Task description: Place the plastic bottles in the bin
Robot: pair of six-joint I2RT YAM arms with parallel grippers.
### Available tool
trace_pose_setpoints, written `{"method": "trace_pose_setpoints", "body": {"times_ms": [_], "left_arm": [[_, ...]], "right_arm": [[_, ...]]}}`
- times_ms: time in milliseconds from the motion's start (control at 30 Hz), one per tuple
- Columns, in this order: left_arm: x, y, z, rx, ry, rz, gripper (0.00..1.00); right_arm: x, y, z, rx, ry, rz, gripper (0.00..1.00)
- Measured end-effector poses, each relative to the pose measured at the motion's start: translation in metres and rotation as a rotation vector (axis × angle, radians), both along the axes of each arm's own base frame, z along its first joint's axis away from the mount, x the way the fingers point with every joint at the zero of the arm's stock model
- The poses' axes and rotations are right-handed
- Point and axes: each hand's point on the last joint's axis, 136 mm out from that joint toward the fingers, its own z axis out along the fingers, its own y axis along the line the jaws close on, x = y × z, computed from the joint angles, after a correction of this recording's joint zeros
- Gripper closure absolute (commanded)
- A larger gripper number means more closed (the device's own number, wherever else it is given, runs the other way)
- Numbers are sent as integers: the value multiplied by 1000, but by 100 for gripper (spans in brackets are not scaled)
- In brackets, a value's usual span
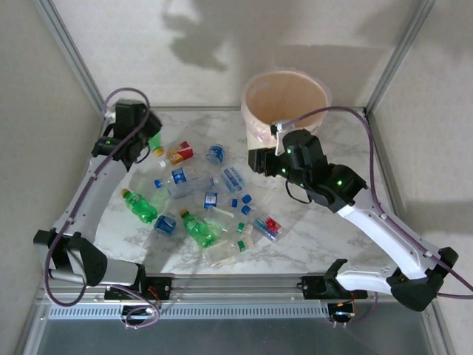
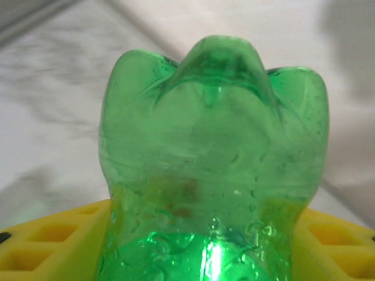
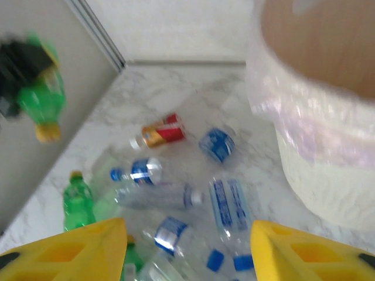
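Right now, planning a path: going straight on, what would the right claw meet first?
Likely one of the clear blue-labelled bottles lying just beyond the open right claw; depth is unclear.

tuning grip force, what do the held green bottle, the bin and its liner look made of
The green bottle: thin translucent plastic, glossy; light shines through it and the wall is creased.
The bin: probably matte cream plastic, opaque.
The liner: thin pinkish plastic film, wrinkled and see-through.

Place: a robot lab test cell.
Walls: plain white panels [image 1: 222, 44] held by metal posts [image 1: 69, 52].
Table: marble-patterned top [image 1: 325, 237], boxed in on three sides.
Near edge: aluminium rail [image 1: 236, 283] carrying the cabled left arm [image 1: 93, 188] and right arm [image 1: 377, 229].
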Motion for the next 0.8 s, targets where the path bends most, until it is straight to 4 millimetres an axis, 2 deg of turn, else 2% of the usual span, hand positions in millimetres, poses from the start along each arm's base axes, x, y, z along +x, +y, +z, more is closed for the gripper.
{"method": "trace_pose_setpoints", "body": {"times_ms": [100, 200, 300, 367, 467, 600, 733, 800], "left_arm": [[10, -60, 47, -37, -112, -135, 39], [22, -112, 82, -82, -211, -237, 39], [32, -159, 98, -159, -285, -328, 39], [41, -185, 100, -205, -312, -375, 39], [61, -226, 98, -276, -345, -439, 39], [85, -273, 90, -390, -366, -514, 39], [103, -311, 92, -497, -391, -577, 38], [109, -325, 97, -542, -410, -602, 31]], "right_arm": [[-14, -11, -46, -79, 86, 15, 41], [-34, -18, -91, -144, 196, 48, 43], [-51, -23, -127, -187, 284, 68, 43], [-63, -28, -144, -200, 328, 72, 43], [-72, -36, -156, -194, 361, 56, 43], [-77, -41, -157, -156, 370, 29, 44], [-77, -44, -159, -140, 379, 6, 44], [-77, -44, -160, -138, 381, -1, 45]]}}
